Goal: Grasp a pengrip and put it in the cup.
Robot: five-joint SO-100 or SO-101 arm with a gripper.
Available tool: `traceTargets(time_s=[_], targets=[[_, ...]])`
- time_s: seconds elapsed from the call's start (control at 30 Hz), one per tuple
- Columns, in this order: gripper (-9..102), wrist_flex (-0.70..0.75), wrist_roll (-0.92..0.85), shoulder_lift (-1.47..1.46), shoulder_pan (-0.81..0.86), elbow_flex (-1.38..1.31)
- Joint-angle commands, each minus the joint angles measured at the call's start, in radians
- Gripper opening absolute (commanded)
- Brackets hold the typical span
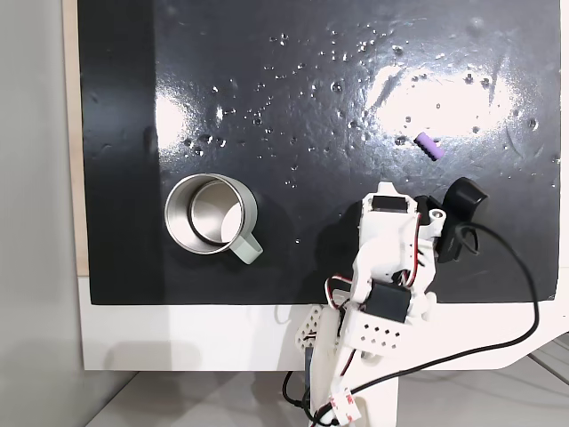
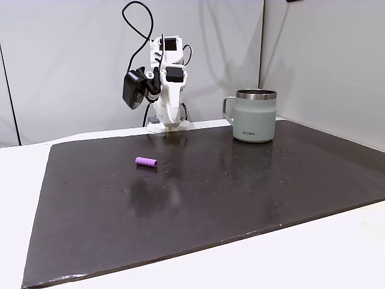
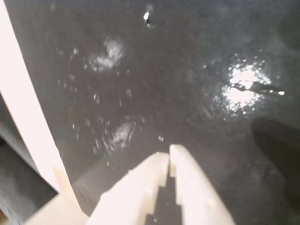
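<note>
A: Item 1, pengrip [image 1: 428, 146]?
B: Purple, lying flat on black mat [image 1: 267, 107], loose, well apart from cup [image 1: 212, 214] and from arm [image 2: 165, 78].
A: Item 2, cup?
B: Upright on mat, steel inside, handle to lower right in a fixed view. Holds nothing visible.
A: Item 3, pincer [image 3: 169, 152]?
B: Wrist view: tips together, nothing btwn them, above bare mat nr white bench [image 3: 28, 122] edge.
</note>
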Motion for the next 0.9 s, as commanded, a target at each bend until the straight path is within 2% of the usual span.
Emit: traceTargets(time_s=[0.0,0.13,0.33,0.7,0.87], targets=[[0,-0.029,0.071,-0.276,0.018,-0.230],[1,-0.008,0.135,-0.535,0.058,-0.400],[6,0.117,0.170,-0.884,0.098,-0.709],[18,0.354,0.161,-1.098,0.150,-1.040],[27,0.368,0.121,-1.121,0.173,-1.091]])
